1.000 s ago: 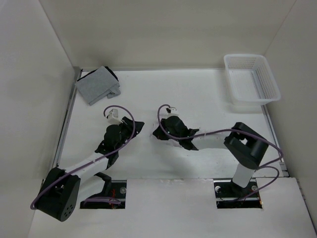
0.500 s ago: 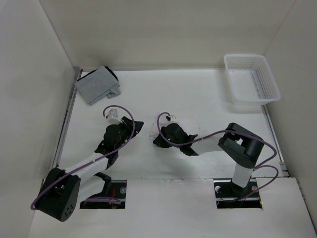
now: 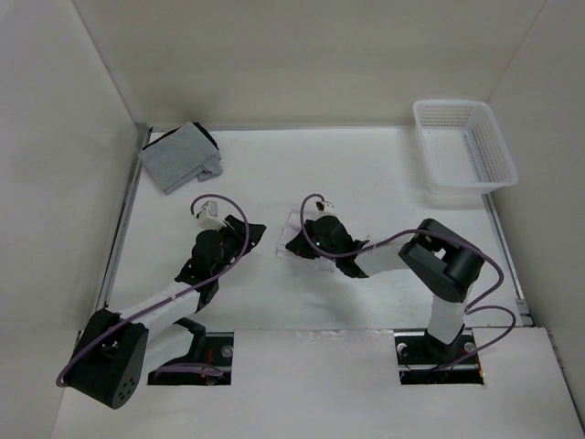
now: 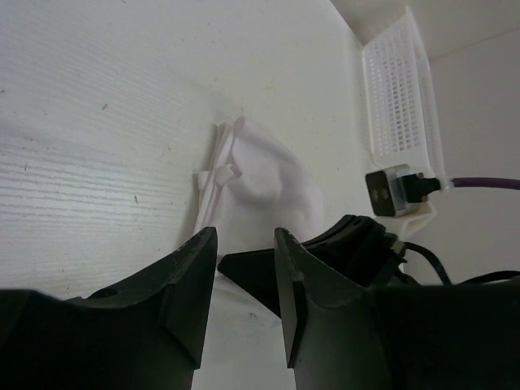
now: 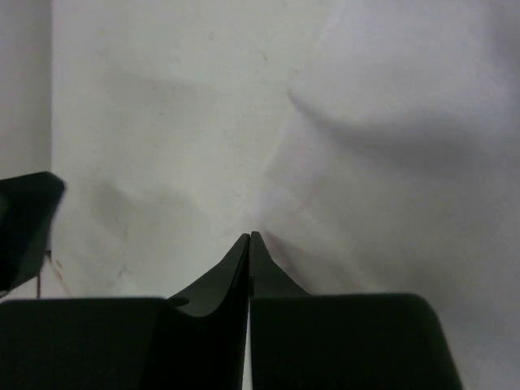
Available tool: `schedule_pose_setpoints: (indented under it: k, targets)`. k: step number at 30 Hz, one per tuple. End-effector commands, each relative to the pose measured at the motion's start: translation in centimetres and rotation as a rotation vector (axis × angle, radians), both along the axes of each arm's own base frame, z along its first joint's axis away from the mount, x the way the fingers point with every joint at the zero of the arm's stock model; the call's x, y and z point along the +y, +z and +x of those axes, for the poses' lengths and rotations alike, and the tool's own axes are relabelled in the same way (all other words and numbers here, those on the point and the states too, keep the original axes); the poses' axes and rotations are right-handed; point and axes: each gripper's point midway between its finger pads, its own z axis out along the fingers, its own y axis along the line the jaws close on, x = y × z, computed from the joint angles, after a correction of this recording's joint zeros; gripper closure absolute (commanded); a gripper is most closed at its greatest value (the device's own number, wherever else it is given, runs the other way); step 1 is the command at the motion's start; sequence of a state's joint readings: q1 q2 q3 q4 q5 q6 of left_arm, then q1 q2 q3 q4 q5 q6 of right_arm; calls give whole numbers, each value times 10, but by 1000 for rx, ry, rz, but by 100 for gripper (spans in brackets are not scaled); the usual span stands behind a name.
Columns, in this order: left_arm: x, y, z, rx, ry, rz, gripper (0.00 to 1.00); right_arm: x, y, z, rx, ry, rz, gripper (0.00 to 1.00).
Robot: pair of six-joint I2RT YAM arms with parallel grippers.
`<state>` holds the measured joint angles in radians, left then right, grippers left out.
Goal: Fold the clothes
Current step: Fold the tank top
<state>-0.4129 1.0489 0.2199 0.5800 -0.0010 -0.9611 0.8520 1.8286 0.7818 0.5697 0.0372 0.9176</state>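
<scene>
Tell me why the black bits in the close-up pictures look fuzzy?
Left wrist view: the left pincer sits right by the lens, so it blurs dark; the clothes look sharp. Right wrist view: the right pincer, shut on the clothes, is a black blur, with soft grey shadows in the folds. Top view: even light, everything sharp.

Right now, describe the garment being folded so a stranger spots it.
On the white table, look at its middle, by the right gripper. The garment is a crumpled pinkish-white heap there, unlike the grey cloth stack far left.
</scene>
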Motion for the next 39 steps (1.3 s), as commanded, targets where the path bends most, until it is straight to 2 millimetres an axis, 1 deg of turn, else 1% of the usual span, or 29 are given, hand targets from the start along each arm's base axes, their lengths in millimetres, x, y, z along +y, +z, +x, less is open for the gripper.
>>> schedule_pose_setpoints:
  k: [1,3,5,8,10,12,14,15,16,18,20,22,25,27,30,33,36,39]
  targets:
    - [2,17,5,-67,9,-11,67,17,12,5,-21,8,74,97]
    - [2,15,5,-63,7,-10,67,19,6,-3,-11,21,62,97]
    - [1,13,6,-60,6,-9,67,16,-1,-7,0,24,50,97]
    - [1,13,6,-59,5,-12,67,13,4,-11,-5,33,57,96]
    - [1,15,6,-65,8,-14,67,15,19,-13,-35,55,76,94]
    - [2,17,6,-69,10,-11,67,17,40,-13,-77,101,108,88]
    - [0,18,5,-71,5,-11,67,11,57,-3,-113,119,133,82]
    - [-1,18,5,-71,2,-10,67,4,62,7,-119,105,142,80]
    - [-4,18,5,-71,-5,-11,67,-3,66,17,-121,87,152,80]
    - [-15,16,3,-63,-33,-8,67,-16,67,36,-116,56,158,82]
    - [-29,16,1,-64,-67,-6,68,-23,65,48,-95,42,161,84]
    - [-46,16,-1,-69,-106,-3,71,-29,57,61,-72,24,149,87]
    - [-68,12,-2,-62,-155,-2,77,-28,44,73,-39,22,120,88]
    - [-79,9,0,-62,-170,3,79,-25,38,79,-20,24,99,88]
    - [-88,-7,8,-37,-165,24,79,-27,23,89,13,10,47,88]
    - [-94,-31,15,21,-168,42,80,-34,15,103,24,-35,19,88]
    - [-90,-60,15,103,-159,56,80,-38,12,117,23,-78,27,88]
    - [-82,-81,13,170,-142,51,80,-36,7,125,42,-97,40,88]
